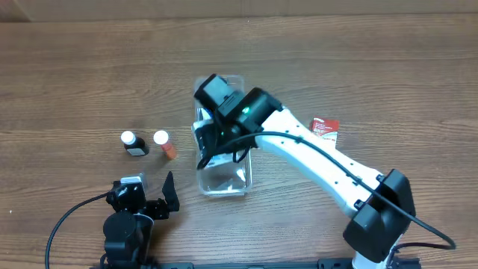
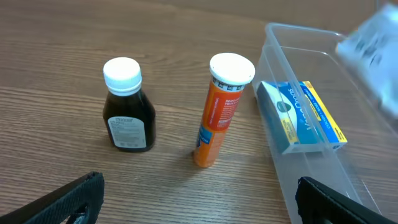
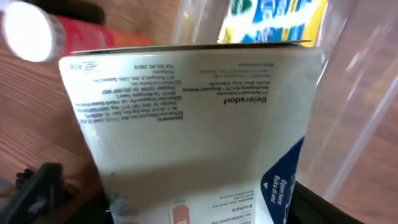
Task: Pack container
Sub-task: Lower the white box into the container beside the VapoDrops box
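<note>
Where the right jaws open, we record them letting go of a white pack (image 3: 186, 124) above the container (image 1: 224, 185). White pack: grey print, blue corner panel, dark jaw parts showing at both lower sides. Container: clear plastic, long and narrow, at the middle of the bench (image 1: 358, 52), its length running from near edge toward far edge; the right arm (image 1: 314, 153) crosses over it from the near right corner. Inside we note one blue-and-yellow box (image 2: 301, 118) lying on its floor. Left jaws: spread wide, holding nothing, close to the near edge, left of the container. Beyond them, toward the left edge, we list a dark bottle (image 2: 127, 115) with white cap and, nearer the container, an orange tube (image 2: 217, 112) with white cap. A red packet (image 1: 326, 128) lies apart, toward the right edge.
</note>
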